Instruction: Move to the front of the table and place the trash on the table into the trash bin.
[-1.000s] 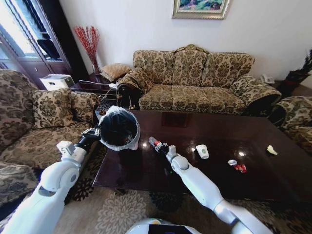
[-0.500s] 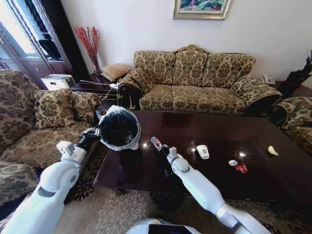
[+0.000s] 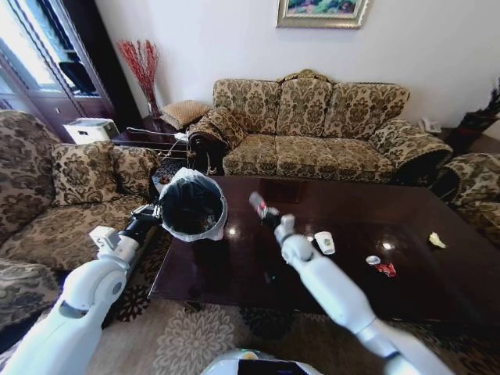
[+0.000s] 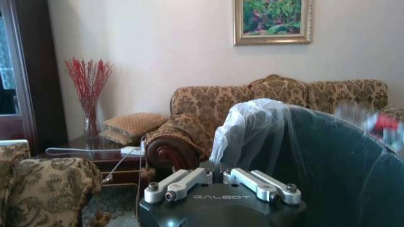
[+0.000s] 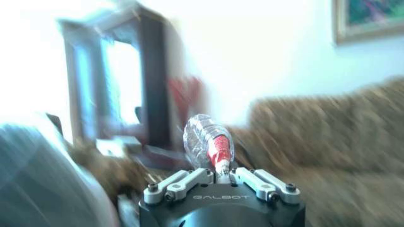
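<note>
My left gripper [image 3: 153,216] is shut on the rim of the black trash bin [image 3: 191,207] with its white bag liner, holding it up at the table's left end. The left wrist view shows that gripper [image 4: 221,182] pinching the bagged rim of the bin [image 4: 328,161]. My right gripper [image 3: 270,213] is shut on the crushed clear bottle [image 3: 258,204], raised above the dark table [image 3: 234,273] just right of the bin. In the right wrist view the bottle [image 5: 207,138] stands up from the gripper [image 5: 218,176]. A white paper cup [image 3: 324,242], white paper [image 3: 372,260], red wrappers [image 3: 384,269] and a yellowish scrap [image 3: 436,240] lie on the table.
A patterned sofa [image 3: 312,129] stands behind the table and another sofa [image 3: 70,195] on the left. An armchair [image 3: 473,187] sits at the right. A side table [image 3: 152,139] with a vase of red branches [image 3: 142,70] fills the back left corner.
My right gripper has lifted the bottle off the table and carried it up toward the bin. The left arm and the bin have stayed put.
</note>
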